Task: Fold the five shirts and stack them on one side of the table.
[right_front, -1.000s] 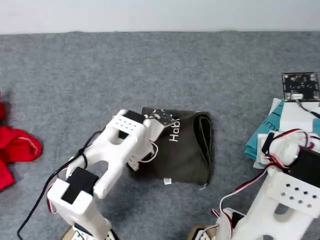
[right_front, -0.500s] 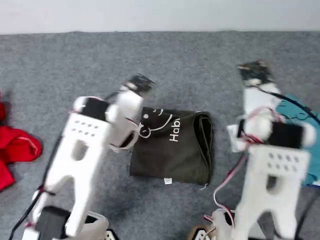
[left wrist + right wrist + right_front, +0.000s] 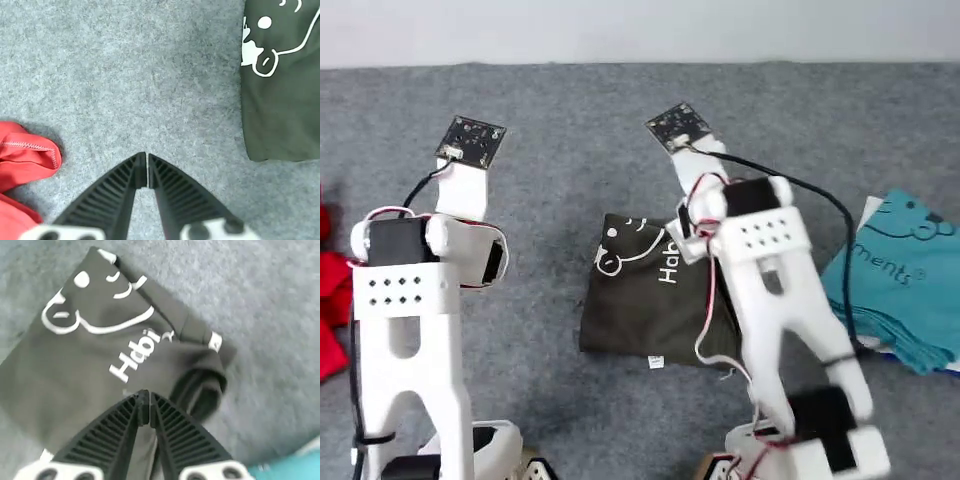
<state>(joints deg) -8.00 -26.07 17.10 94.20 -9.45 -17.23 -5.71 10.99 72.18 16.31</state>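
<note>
3 shirts show from above: a folded dark shirt [image 3: 655, 305] in the middle of the counter [image 3: 550, 110], a teal shirt [image 3: 895, 265] at the right edge, likely the stack's start, and a red shirt [image 3: 335, 300] far left. A pale wall [image 3: 640, 30] backs the grey felt. At the left wrist, our left hand [image 3: 147, 167] is clenched and empty over bare counter. At the right wrist, our right hand [image 3: 145, 402] hovers clenched above the dark shirt, placed, we judge, to move it.
</note>
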